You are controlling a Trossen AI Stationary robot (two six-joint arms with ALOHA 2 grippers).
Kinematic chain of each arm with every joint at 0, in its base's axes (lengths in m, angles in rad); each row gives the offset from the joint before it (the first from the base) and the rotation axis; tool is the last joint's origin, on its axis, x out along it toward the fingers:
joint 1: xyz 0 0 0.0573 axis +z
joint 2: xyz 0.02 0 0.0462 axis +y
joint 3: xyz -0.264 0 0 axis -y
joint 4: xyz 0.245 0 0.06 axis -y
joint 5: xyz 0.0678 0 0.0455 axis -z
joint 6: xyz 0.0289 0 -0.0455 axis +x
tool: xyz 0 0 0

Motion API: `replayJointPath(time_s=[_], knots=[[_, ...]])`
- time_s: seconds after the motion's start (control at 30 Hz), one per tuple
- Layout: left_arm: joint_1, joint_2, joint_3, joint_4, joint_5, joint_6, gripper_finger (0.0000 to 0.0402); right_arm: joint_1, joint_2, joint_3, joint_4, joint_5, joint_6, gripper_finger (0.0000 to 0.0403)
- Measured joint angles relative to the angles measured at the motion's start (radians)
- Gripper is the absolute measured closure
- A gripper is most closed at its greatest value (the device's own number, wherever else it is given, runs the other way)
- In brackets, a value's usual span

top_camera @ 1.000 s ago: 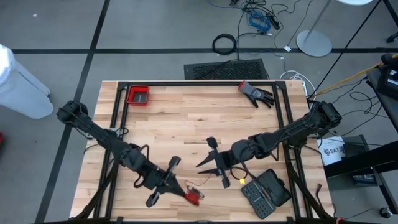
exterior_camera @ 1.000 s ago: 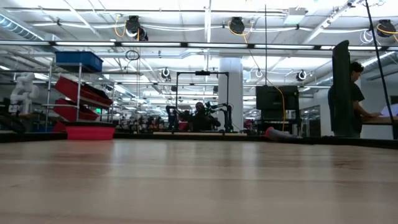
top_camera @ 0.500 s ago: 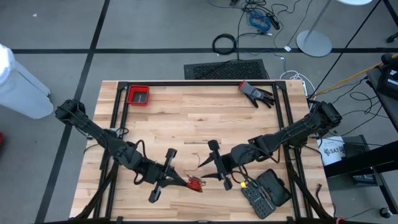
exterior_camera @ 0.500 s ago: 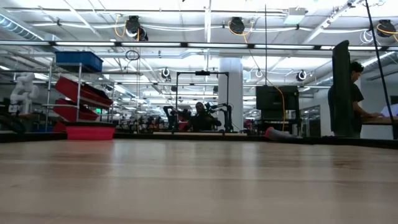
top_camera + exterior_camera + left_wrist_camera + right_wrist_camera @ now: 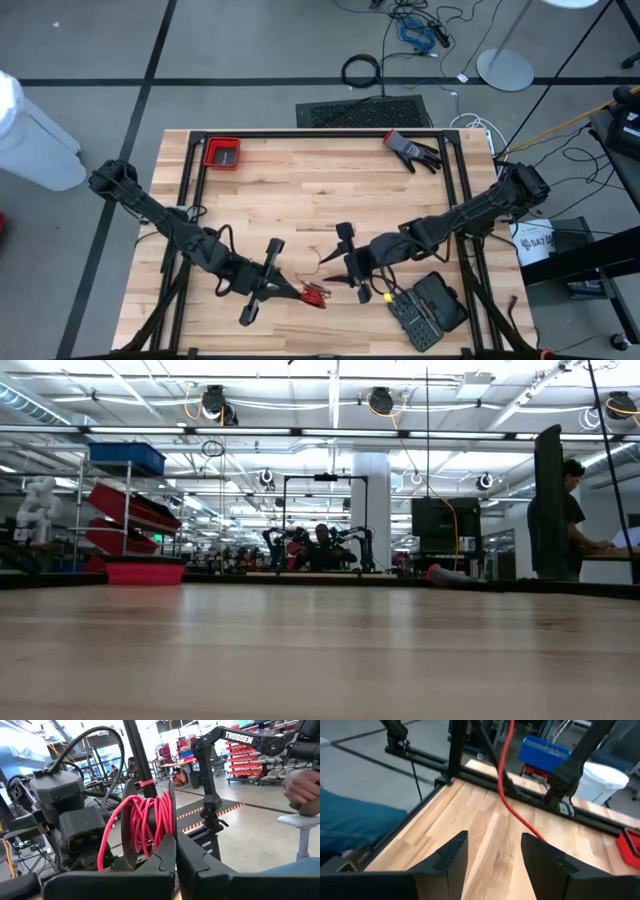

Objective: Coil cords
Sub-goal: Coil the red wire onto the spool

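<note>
Nearest, the left gripper (image 5: 175, 851) is pinching the spool (image 5: 145, 827) of red cord (image 5: 318, 292) shut; just beyond the spool, the right gripper (image 5: 492, 851) is gaping empty and should catch the slack strand gently.

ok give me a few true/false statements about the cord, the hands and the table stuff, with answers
1. The left hand is shut on the spool of red cord. True.
2. The right hand is clamped on the cord. False: its fingers stand open, with the cord running ahead of them.
3. The red bin sits at the table's far left corner. True.
4. The black glove lies inside the red bin. False: it lies on the table near the far right corner.
</note>
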Motion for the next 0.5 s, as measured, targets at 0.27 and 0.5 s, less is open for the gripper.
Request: replayJointPath(time_s=[0.27, 0.5], knots=[[0.000, 0.000, 0.000, 0.000, 0.000, 0.000, 0.0400, 0.010, 0.000, 0.000, -0.057, 0.002, 0.005, 0.0232], [0.000, 0.000, 0.000, -0.001, -0.002, 0.000, 0.0400, 0.010, 0.000, 0.000, 0.003, 0.005, 0.000, 0.0232]])
